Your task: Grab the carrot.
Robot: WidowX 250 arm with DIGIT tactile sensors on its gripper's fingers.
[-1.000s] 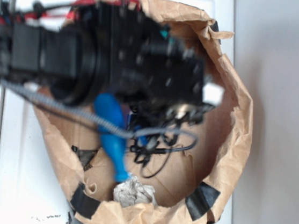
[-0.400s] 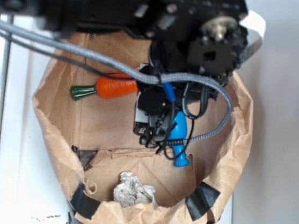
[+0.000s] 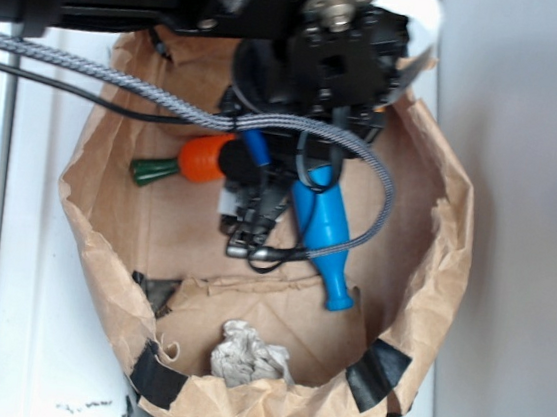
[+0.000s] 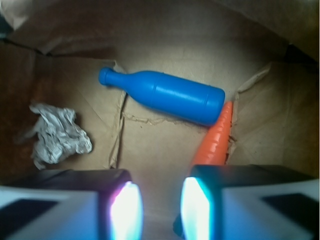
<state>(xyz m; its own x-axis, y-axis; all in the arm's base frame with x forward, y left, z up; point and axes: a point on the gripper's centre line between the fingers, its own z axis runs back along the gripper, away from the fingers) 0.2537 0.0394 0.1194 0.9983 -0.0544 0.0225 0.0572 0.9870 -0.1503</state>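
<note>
Fingers (image 4: 197,212) straddle bag floor; carrot (image 4: 215,140) tip touches blue bottle (image 4: 165,95)

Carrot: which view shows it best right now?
Exterior. The carrot shows its green stem and thick orange end on the bag floor, though the arm hides its tip. Wrist shows only the tapered tip beside the blue bottle; the claw covers the rest.

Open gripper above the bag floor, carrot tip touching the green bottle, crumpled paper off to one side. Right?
Not quite: the bottle is blue, as the wrist view shows. The rest holds: the gripper is open, the carrot tip meets the bottle, and the crumpled paper lies aside.
</note>
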